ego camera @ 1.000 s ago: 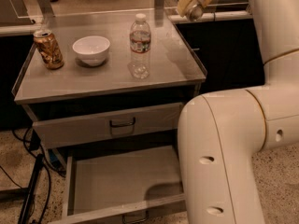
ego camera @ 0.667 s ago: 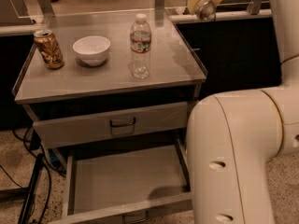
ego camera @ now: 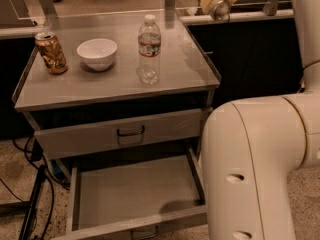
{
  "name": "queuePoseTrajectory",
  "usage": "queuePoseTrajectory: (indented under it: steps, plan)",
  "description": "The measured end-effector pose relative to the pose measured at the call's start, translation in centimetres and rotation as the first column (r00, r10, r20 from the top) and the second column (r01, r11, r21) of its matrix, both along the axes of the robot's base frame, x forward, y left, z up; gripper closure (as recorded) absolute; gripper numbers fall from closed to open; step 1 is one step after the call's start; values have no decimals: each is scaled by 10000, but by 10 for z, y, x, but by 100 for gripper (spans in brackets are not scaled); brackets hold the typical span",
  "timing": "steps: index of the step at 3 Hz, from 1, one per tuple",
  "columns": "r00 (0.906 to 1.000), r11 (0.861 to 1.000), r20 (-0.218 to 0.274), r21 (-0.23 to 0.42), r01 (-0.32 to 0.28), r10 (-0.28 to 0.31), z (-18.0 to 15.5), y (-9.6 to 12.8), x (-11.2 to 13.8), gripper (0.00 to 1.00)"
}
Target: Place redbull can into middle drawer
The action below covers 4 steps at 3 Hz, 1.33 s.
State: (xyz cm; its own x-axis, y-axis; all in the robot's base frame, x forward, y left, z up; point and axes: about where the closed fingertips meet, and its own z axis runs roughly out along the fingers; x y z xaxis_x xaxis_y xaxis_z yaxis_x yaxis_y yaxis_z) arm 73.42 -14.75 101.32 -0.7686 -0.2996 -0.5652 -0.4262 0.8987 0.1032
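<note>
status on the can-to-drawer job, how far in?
Done: the middle drawer stands open, with nothing in its tray. In hand: the hand is high at the top right, past the table's back edge. It looks closed on the slim can, with only the can's silver end showing. Left: bring the can down over the drawer, set it inside and let go. The brown can, bowl and bottle sit on the tabletop.

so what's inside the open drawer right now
Only bare grey floor shows inside the middle drawer; the robot arm covers its right front corner. The gripper hangs past the tabletop, top right.
</note>
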Motion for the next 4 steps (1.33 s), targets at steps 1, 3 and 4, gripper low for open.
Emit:
queuePoseTrajectory:
  steps: [1, 3, 4]
  plan:
    - [9999, 10000, -171, 32, 7, -7, 8, -12, -17, 100]
    - [9961, 9990, -785, 256, -376, 395, -5, -32, -52, 100]
    - [9920, 9987, -1188, 297, -402, 435, -25, -29, -54, 100]
